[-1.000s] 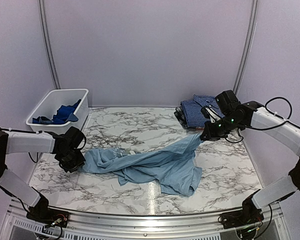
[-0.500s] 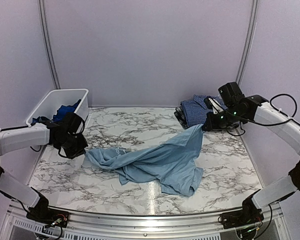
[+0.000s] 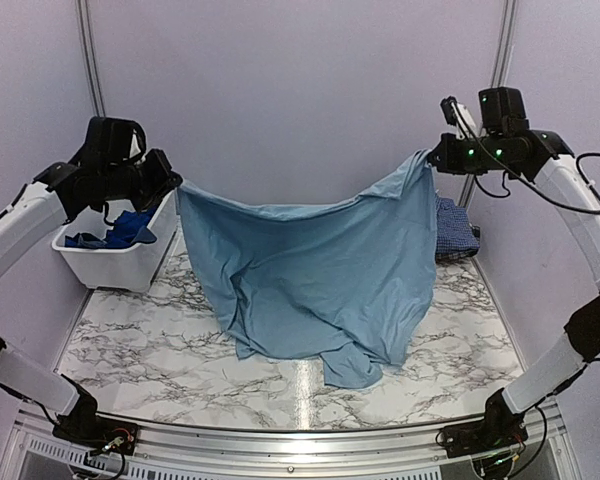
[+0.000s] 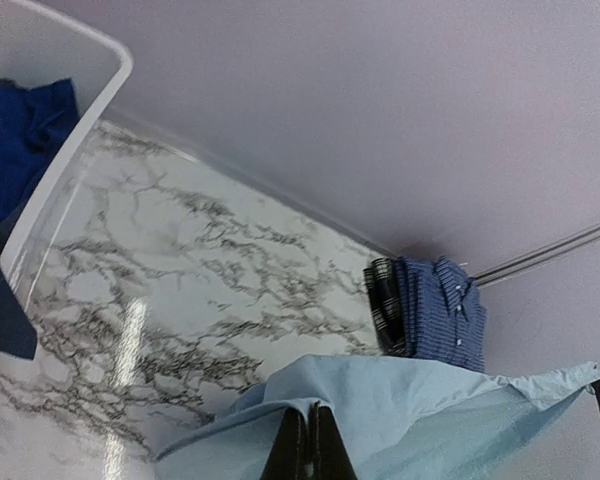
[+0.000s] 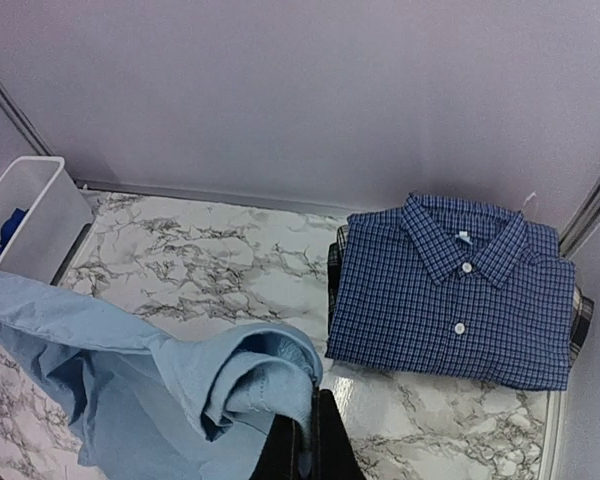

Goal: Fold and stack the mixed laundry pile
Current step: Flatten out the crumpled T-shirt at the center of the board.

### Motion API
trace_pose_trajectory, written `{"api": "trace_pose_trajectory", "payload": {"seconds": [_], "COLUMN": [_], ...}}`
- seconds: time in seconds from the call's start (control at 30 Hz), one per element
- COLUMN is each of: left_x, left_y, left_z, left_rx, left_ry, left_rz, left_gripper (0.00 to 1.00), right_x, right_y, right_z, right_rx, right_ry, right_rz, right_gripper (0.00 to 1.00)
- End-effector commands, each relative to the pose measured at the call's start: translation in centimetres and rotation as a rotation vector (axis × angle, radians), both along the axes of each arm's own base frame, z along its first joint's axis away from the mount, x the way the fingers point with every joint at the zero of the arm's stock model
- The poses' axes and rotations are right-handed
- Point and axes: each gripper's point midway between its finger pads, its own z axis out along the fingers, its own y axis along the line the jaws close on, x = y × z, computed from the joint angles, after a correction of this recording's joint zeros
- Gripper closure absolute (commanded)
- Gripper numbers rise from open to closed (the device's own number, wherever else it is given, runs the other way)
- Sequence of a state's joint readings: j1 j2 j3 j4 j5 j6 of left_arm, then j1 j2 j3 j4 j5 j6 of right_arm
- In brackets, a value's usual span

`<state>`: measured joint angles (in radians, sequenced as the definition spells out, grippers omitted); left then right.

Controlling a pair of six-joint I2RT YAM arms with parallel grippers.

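Laundry in the air: a plain light blue cloth T-shirt (image 3: 310, 270) hangs stretched like a curtain between the two arms, high above the white marble-patterned surface (image 3: 130, 340). The left tool (image 3: 172, 186) is clamped tight on one top corner, over by the white rectangular plastic bin (image 3: 110, 265). The right tool (image 3: 432, 158) is pinched shut on the opposite corner, up near the right-hand wall. The top edge sags in the middle, and the lowest folds of the shirt trail down onto the surface at the front. Behind it, in the far right corner, a folded navy small-check button shirt (image 5: 450, 290) lies flat, collar up, on top of a black-and-white plaid piece (image 4: 383, 305) that peeks out at its edges. A crumpled solid royal blue garment (image 3: 120, 230) sits inside the bin.
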<state>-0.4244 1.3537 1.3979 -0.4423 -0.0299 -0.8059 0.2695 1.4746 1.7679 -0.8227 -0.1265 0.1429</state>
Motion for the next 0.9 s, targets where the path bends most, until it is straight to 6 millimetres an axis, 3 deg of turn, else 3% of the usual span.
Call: {"api": "trace_pose_trajectory", "payload": {"seconds": [0.0,0.13,0.23,0.37,0.63,0.87], "left_x": [1.1,1.0,0.1,-2.0,-9.9,-16.0], "left_y": [-1.7,-1.6,-1.2,-1.2,-1.2,0.3], "left_z": [6.5,11.9,14.7,17.6,24.8,28.8], "left_rx": [-0.030,-0.040,-0.048,-0.069,-0.125,-0.260], "left_ry": [-0.149,-0.269,-0.335,-0.406,-0.605,-0.693], "left_rz": [-0.084,-0.093,-0.101,-0.144,-0.242,-0.294], "left_gripper": [1.00,1.00,1.00,1.00,1.00,1.00], "right_x": [1.0,0.9,0.0,-2.6,-12.2,-21.1], "right_y": [-0.2,-0.4,-0.8,-0.8,-0.6,-0.5], "right_z": [6.5,11.2,14.4,17.6,23.8,27.7], "right_rx": [-0.010,-0.003,0.006,0.049,0.158,0.228], "right_ry": [-0.177,-0.289,-0.362,-0.439,-0.615,-0.756], "right_rz": [0.015,0.009,-0.001,0.028,0.173,0.326], "right_gripper": [1.00,1.00,1.00,1.00,1.00,1.00]}}
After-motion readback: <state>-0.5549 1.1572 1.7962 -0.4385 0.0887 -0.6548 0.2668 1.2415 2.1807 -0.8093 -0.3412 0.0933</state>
